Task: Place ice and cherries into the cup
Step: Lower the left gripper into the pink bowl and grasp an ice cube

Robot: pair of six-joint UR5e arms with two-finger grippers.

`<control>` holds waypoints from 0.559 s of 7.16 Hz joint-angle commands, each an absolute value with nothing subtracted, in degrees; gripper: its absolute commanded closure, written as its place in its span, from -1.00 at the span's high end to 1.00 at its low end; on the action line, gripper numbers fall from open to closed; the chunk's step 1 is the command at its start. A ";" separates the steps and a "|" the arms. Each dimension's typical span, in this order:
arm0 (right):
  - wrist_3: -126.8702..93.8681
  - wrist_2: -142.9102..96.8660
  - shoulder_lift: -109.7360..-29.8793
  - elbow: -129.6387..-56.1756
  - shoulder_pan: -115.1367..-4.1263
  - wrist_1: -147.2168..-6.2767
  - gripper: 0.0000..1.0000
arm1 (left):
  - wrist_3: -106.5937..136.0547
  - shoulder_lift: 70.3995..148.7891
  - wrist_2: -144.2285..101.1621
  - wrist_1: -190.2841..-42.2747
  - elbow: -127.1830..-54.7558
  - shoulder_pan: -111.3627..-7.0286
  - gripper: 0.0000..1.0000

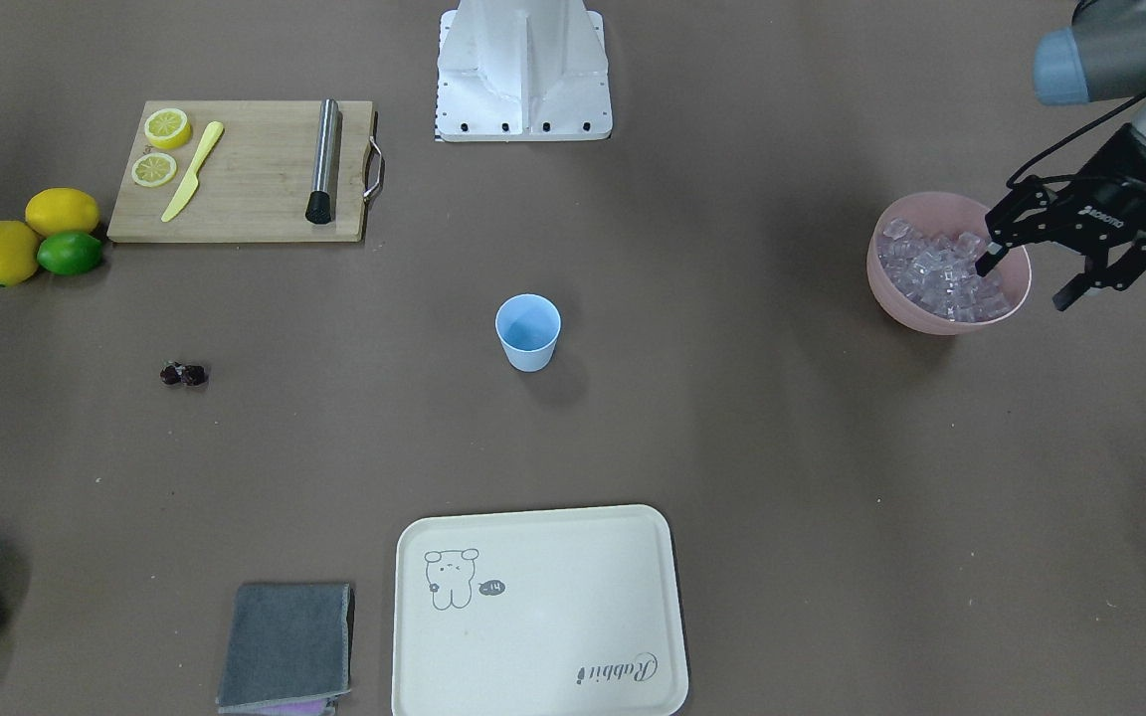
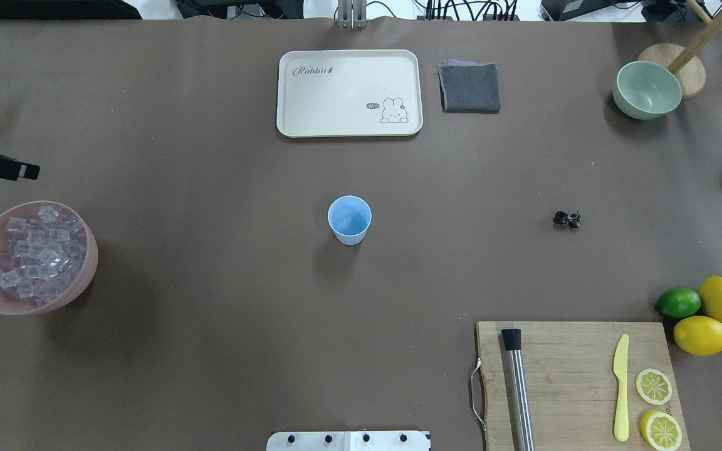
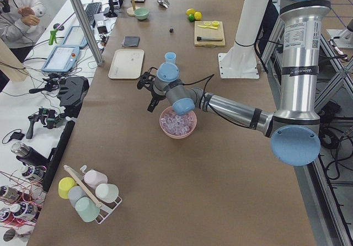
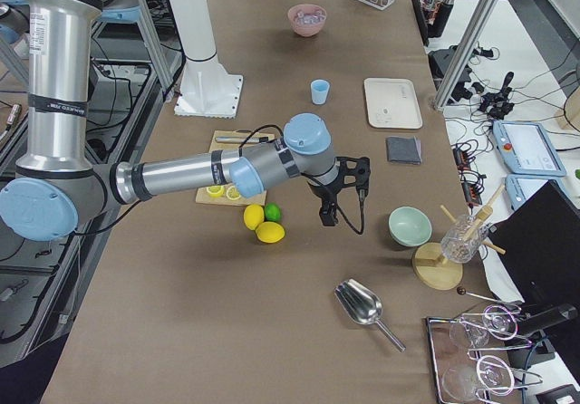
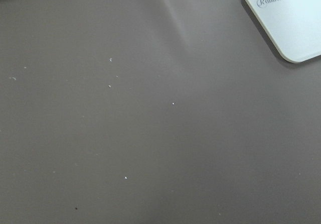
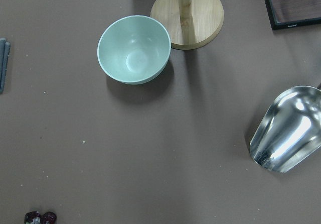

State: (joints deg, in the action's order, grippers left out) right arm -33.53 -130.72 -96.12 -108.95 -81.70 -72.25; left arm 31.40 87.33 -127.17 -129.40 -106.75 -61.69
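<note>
The light blue cup (image 1: 528, 333) stands upright and empty at the table's middle; it also shows in the overhead view (image 2: 349, 219). The ice (image 1: 941, 273) is a heap of clear cubes in a pink bowl (image 2: 82, 275) at the robot's left. The cherries (image 1: 184, 375) lie on the bare table at the robot's right, also at the right wrist view's bottom edge (image 6: 40, 217). My left gripper (image 1: 1026, 281) is open and empty, hovering above the pink bowl's outer side. My right gripper (image 4: 328, 216) shows only in the exterior right view, hanging over the table near the lemons; it is open.
A cutting board (image 2: 574, 376) holds a yellow knife, a steel muddler and lemon slices. Two lemons and a lime (image 2: 679, 302) lie beside it. A cream tray (image 2: 348, 94), a grey cloth (image 2: 469, 88), a pale green bowl (image 6: 133, 49) and a steel scoop (image 6: 288, 131) lie on the far side.
</note>
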 commanded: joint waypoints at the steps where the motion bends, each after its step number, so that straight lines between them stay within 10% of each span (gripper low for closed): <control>1: -34.28 -127.88 -95.80 -109.16 -79.02 -72.25 1.00 | 26.83 83.68 -121.38 -129.64 -108.36 -53.55 0.93; 4: -34.45 -127.79 -94.75 -109.07 -79.01 -72.25 1.00 | 19.16 80.51 -121.73 -129.64 -108.28 -52.74 0.39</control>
